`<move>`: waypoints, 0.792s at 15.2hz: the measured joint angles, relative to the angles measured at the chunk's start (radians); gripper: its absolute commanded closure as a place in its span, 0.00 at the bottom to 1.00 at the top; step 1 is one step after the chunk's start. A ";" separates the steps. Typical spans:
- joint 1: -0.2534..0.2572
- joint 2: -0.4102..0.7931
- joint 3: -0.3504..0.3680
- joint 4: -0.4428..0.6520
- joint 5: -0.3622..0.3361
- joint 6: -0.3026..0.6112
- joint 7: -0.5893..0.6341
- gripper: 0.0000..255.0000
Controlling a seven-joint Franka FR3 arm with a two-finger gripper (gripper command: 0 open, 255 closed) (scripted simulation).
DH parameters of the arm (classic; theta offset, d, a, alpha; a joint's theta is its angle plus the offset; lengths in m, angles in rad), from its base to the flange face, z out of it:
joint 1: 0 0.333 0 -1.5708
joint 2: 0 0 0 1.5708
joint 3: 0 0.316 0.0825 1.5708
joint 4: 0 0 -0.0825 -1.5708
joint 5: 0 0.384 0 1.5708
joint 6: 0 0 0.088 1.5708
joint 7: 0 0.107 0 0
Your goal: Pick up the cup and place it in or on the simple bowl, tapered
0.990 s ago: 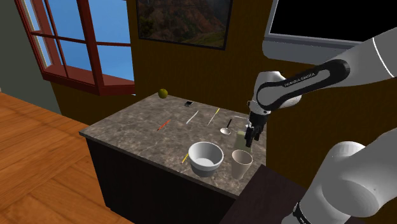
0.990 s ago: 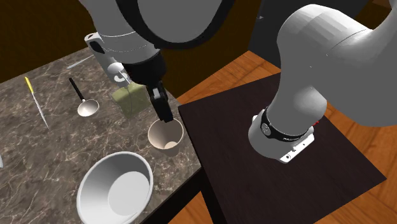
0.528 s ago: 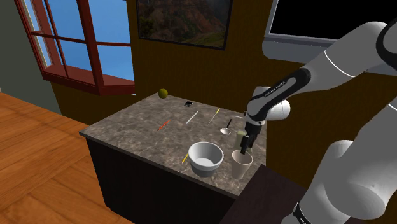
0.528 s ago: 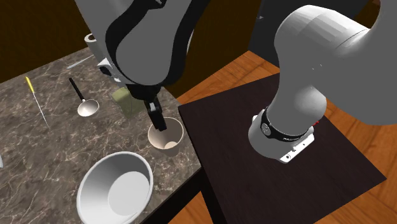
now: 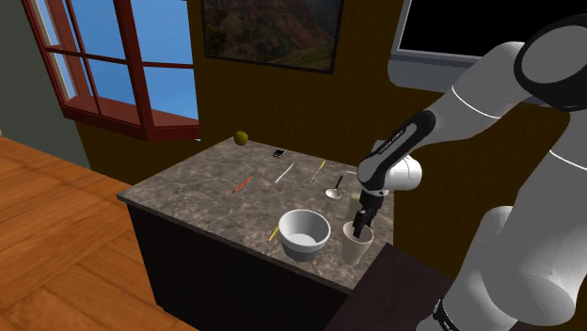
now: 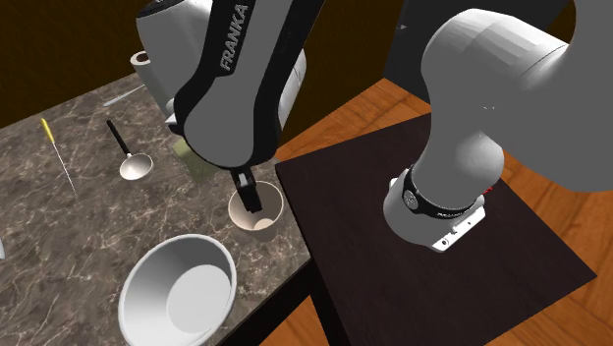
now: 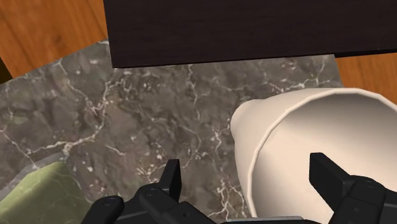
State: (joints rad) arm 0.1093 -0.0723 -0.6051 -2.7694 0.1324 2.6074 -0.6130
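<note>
Beige cup on the marbled counter has its wall straddled by the spread, unclenched end effector.

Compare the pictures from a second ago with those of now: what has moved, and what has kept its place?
The gripper has come down from above the cup to its rim; its open fingers now straddle the wall, one inside, one outside. The cup, the white bowl and the spoon lie as before.

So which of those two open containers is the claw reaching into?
The tall beige cup beside the dark stand: the gripper has one finger inside it, one outside. The wider white bowl sits apart.
</note>
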 measured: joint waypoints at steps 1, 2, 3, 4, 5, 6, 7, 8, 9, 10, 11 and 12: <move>0.001 0.004 0.000 0.000 0.005 0.003 -0.003 0.00; 0.002 0.005 0.000 0.000 0.007 0.004 -0.005 0.00; 0.002 0.006 0.000 0.000 0.008 0.005 -0.006 0.00; 0.002 0.007 0.000 0.000 0.009 0.005 -0.006 0.00; 0.003 0.007 0.000 0.000 0.009 0.006 -0.007 0.00; 0.003 0.007 0.000 0.000 0.009 0.006 -0.007 1.00; 0.003 0.007 0.000 0.000 0.009 0.006 -0.007 1.00; 0.003 0.007 0.000 0.000 0.009 0.006 -0.007 1.00; 0.003 0.007 0.000 0.000 0.009 0.006 -0.007 1.00; 0.003 0.007 0.000 0.001 0.009 0.006 -0.007 1.00; 0.003 0.007 0.000 0.001 0.010 0.005 -0.007 1.00; 0.003 0.007 0.000 0.001 0.010 0.005 -0.007 1.00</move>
State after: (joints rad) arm 0.1121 -0.0657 -0.6050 -2.7686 0.1420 2.6127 -0.6195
